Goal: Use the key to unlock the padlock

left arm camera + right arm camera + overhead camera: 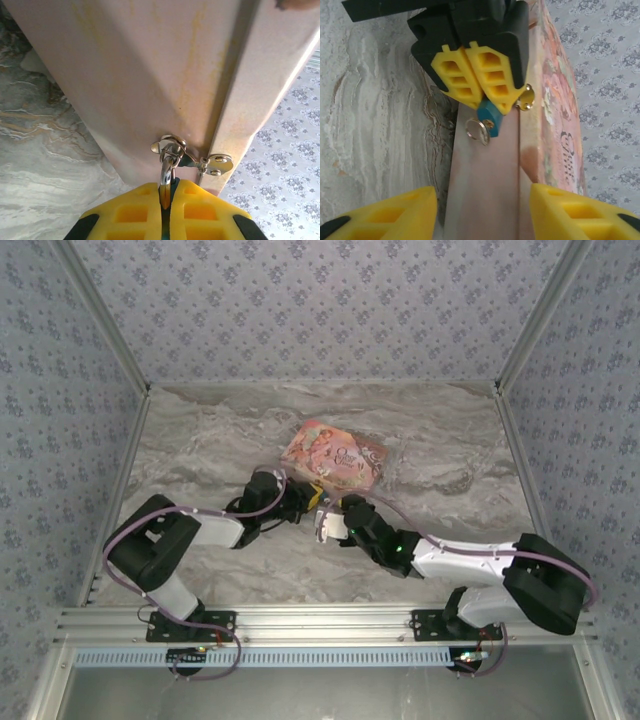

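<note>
The pink book (333,455) lies mid-table, and the small teal padlock (490,118) hangs at the clasp (220,163) on its edge. My left gripper (168,187) is shut on the padlock, whose silver shackle (166,170) runs up through the clasp's ring. In the right wrist view the left gripper (484,96) holds the padlock's upper part, and the lower end pokes out. The key (484,134) on its silver ring (475,130) sits at that lower end, seemingly in the keyhole. My right gripper (482,215) is open a short way in front of the key, touching nothing.
Both arms meet at the book's near edge (318,502) on the marble tabletop (200,440). Patterned walls (320,300) close off the back and sides. An aluminium rail (320,625) runs along the near edge by the arm bases.
</note>
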Available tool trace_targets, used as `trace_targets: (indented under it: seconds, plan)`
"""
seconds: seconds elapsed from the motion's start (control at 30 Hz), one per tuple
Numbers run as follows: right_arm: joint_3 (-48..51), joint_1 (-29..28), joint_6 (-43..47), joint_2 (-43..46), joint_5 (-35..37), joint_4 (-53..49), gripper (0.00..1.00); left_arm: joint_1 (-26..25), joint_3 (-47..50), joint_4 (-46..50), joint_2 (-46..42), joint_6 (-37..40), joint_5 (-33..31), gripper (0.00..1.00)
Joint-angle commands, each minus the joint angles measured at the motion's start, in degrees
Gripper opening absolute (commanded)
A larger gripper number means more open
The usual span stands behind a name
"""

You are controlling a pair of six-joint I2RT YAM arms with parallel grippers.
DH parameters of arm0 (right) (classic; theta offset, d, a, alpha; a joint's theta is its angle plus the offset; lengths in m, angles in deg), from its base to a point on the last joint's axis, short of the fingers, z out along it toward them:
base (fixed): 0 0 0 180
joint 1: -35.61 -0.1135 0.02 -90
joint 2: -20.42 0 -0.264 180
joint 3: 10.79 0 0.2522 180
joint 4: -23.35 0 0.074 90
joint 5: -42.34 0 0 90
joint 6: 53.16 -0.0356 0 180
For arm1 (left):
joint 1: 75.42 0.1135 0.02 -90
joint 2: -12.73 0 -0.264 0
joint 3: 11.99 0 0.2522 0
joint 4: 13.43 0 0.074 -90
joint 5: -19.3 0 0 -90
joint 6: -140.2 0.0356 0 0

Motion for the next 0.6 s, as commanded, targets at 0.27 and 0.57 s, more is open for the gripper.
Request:
trace_targets:
  seconds: [0.27,0.57]
  plan:
    - [-3.1,0.4,0.7,-5.4,-1.3,7.5,0.39,-1.0,-2.1,-1.8,-3.2,-1.1,0.7,0.0]
    - [-4.7,1.5,0.0,-7.3,-1.5,8.7,0.23,-1.4,-2.7,-2.0,-3.0,-1.7,0.9,0.0]
